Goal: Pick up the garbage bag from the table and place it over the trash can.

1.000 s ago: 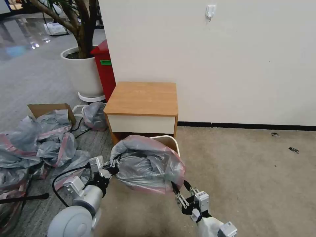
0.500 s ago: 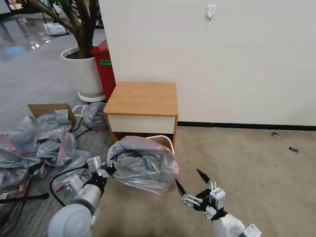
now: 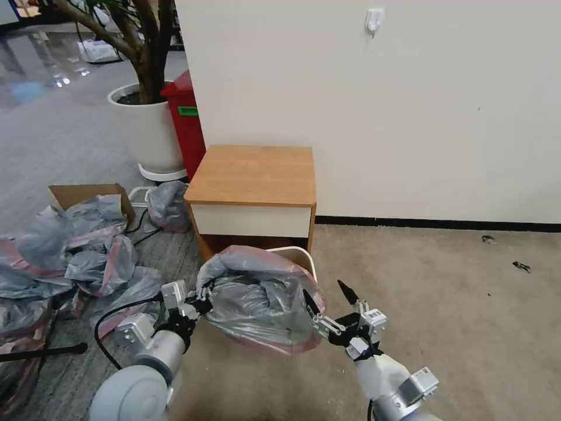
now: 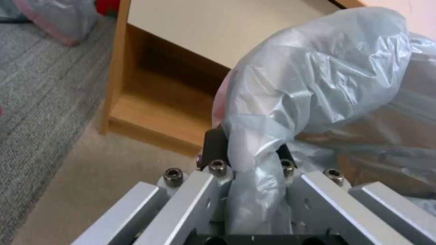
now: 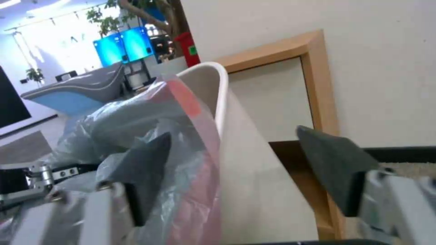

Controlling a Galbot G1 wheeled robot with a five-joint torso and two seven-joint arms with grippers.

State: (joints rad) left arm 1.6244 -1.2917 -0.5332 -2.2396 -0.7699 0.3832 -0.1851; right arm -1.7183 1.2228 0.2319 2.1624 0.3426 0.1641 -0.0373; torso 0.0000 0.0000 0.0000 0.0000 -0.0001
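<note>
Low in the frame's centre, I see the garbage bag (image 3: pixel 260 301) draped over the trash can (image 3: pixel 299 255), left gripper (image 3: pixel 201 303) clamping its rim, right gripper (image 3: pixel 329 300) splayed beside it, rim seemingly not fully seated.

A large white plant pot (image 3: pixel 146 126) holding a tree stands on the grey floor, with a tall red bin (image 3: pixel 186 126) just beside it against the white wall. A white hook (image 3: pixel 374 20) is fixed high on that wall. A heap of grey-and-pink bags (image 3: pixel 64 251) spreads around an open cardboard box (image 3: pixel 87 195). Small dark scraps (image 3: pixel 520 266) lie on the beige carpet.
</note>
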